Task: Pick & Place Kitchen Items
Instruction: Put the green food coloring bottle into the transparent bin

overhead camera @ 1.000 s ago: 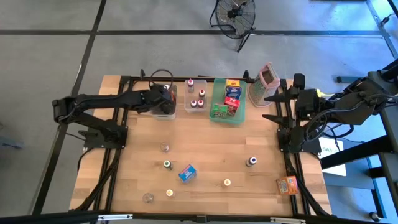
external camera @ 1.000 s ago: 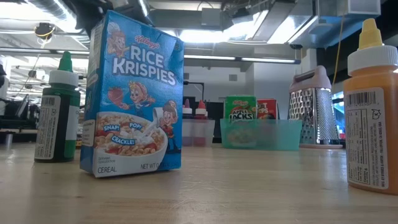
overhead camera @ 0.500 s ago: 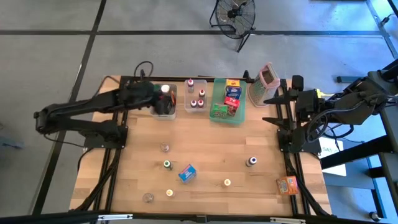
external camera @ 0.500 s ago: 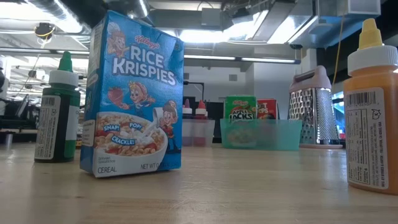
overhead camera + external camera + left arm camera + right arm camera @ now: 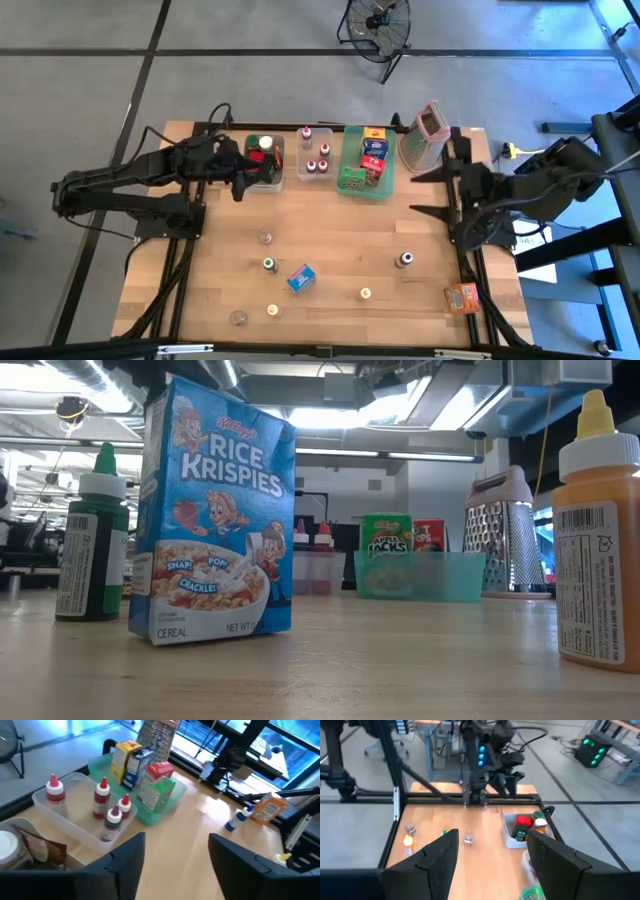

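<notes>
Moved: left gripper [image 5: 238, 180] has drawn back from the clear bin [image 5: 262, 163], jaws spread and empty; red jar [image 5: 268, 157] sits inside.
Right gripper [image 5: 432, 192]: still over the table's right edge, jaws spread, empty.
Meaning: drop done; Rice Krispies box [image 5: 301, 278] and bottles remain.

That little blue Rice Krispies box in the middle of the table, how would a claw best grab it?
The Rice Krispies box stands upright and alone on the table, so coming straight down from above looks best. It is thin with two broad faces, so the claw should probably pinch across those near the top edge. The green-capped bottle stands close but apart, leaving room.
</notes>
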### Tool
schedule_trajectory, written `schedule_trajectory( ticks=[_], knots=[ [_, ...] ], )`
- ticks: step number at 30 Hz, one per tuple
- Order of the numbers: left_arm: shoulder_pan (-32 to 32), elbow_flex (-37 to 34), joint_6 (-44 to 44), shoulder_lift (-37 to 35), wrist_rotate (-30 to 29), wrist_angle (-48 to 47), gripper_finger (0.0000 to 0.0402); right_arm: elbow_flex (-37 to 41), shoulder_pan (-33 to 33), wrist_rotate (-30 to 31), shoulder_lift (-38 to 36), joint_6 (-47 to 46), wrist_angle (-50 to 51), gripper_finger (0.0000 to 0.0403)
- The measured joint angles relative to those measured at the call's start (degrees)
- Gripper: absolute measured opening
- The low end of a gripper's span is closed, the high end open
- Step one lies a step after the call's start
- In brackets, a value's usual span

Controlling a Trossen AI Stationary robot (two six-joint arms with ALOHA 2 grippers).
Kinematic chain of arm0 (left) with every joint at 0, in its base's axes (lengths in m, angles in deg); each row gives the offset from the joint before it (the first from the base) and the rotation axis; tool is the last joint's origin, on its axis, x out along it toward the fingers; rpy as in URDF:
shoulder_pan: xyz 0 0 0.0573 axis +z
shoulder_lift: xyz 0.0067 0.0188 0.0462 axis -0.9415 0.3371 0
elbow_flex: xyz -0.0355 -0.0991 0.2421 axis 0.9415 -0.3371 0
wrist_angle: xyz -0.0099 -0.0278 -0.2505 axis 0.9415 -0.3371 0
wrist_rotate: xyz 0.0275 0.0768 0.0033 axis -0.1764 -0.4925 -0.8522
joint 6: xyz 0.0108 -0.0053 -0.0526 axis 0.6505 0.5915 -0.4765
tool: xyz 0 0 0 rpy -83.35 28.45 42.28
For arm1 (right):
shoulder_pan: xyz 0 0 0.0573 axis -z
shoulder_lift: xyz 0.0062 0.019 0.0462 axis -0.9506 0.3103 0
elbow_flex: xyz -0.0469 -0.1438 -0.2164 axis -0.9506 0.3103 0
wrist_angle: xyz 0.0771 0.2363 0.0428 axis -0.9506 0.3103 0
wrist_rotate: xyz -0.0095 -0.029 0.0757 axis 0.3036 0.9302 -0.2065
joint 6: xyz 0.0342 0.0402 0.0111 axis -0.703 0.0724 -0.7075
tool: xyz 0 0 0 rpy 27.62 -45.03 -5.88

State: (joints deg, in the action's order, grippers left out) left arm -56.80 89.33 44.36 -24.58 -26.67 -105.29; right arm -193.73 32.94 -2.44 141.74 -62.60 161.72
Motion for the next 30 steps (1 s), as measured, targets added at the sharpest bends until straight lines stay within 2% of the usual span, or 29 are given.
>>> schedule_trajectory(
  ticks=[7, 12, 19, 24, 30],
  knots=[
    [-0.1, 0.0, -1.5, 0.1, 1.5, 0.3, 0.0276, 0.0, 0.0, -1.6, 2.2, -0.8, -0.1, 0.0238],
    [-2.2, 0.0, -3.2, 0.1, 4.1, 2.3, 0.0306, 0.0, 0.0, -1.8, 2.7, -5.8, -0.1, 0.0238],
    [-6.6, 0.0, -11.5, 0.1, 3.5, 2.7, 0.0306, 0.0, 0.0, -6.1, 3.1, -13.7, -0.5, 0.0238],
    [-11.9, 0.0, -12.6, 0.1, 3.2, 2.6, 0.0308, 0.0, -0.2, -7.0, 4.9, -13.0, -1.1, 0.0238],
    [-19.5, 0.0, -15.6, 0.2, -1.7, 2.6, 0.0303, 0.0, -0.2, -7.0, 8.3, -12.8, -1.3, 0.0238]
  ],
)
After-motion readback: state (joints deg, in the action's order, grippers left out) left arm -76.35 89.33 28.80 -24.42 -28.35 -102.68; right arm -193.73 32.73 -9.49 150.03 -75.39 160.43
